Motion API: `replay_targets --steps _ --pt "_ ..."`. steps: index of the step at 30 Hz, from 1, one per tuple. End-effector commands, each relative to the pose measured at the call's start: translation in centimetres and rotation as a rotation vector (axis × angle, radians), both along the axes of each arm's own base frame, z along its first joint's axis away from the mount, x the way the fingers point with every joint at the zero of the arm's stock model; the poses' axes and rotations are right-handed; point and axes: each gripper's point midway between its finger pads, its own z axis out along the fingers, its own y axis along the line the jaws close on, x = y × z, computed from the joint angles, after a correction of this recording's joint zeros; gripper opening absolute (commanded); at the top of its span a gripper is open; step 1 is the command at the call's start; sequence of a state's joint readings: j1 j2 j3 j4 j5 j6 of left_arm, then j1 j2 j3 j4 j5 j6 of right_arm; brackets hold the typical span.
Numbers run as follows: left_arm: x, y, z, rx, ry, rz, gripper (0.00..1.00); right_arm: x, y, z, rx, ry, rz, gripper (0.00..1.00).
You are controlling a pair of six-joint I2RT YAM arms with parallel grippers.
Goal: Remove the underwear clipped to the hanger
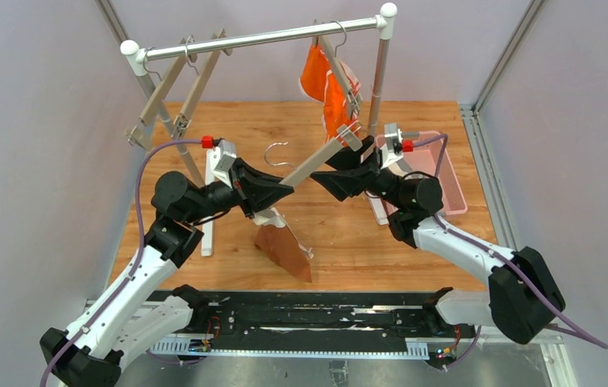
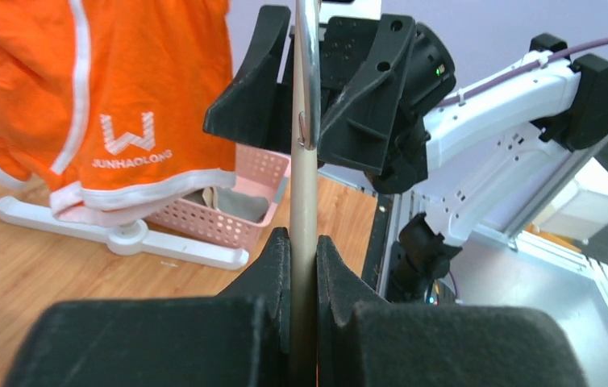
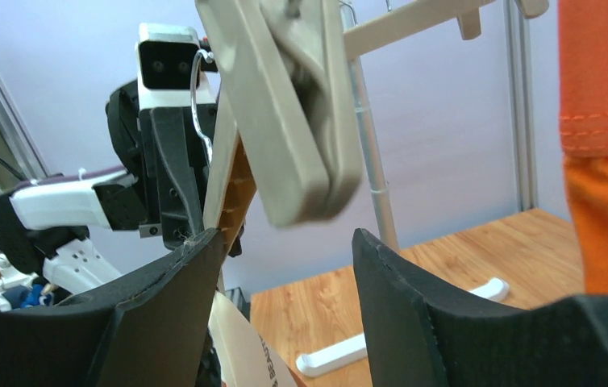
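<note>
The left tool [image 1: 290, 191] clenches the pale wooden hanger [image 1: 321, 160], the right tool [image 3: 289, 242] gapes released under its cream end clip [image 3: 293, 121], and the rust-brown, cream-banded cloth brief [image 1: 286, 251] droops beneath the left tool above the wooden table [image 1: 349, 250], so an off-centre pinch could wrench the hanger free.

Worktop [image 1: 228, 129]: wood-grain surface, enclosed by pale lilac walls.

Drying rack [image 1: 268, 36]: one metal rail with white end caps, spanning the far half of the worktop from left to right. Each upright stands on a white foot; the left foot [image 1: 207, 242] lies toward the near left corner.

Empty hangers: two wooden clip hangers [image 1: 164, 93] hang side by side at the left end of the rail, both tilted.

Basket [image 1: 454, 193]: pink, perforated walls, at the right edge of the worktop, just beside the rack's right foot.
</note>
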State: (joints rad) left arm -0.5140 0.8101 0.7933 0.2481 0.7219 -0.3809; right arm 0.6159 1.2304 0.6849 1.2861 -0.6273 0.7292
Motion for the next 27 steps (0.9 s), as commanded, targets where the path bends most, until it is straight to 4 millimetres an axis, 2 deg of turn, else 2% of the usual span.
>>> replay_targets --steps 1,6,13,16,27 --pt "0.1 0.0 2.0 -0.089 -0.048 0.024 0.0 -2.3 -0.1 5.1 0.154 -0.11 0.091 0.62" --pt "0.6 0.0 1.9 -0.093 -0.057 0.051 0.0 -2.7 0.8 5.1 0.142 -0.112 0.119 0.62" --pt "1.3 -0.1 2.3 -0.1 -0.062 0.066 0.0 -3.4 0.5 5.3 0.123 -0.131 0.1 0.62" --pt "1.5 -0.3 1.9 -0.095 -0.051 0.063 0.0 -3.7 0.6 5.7 0.126 -0.149 0.101 0.61" --pt "0.7 -1.4 1.4 -0.116 -0.031 0.002 0.0 -2.6 1.7 6.3 0.127 -0.158 0.094 0.58"
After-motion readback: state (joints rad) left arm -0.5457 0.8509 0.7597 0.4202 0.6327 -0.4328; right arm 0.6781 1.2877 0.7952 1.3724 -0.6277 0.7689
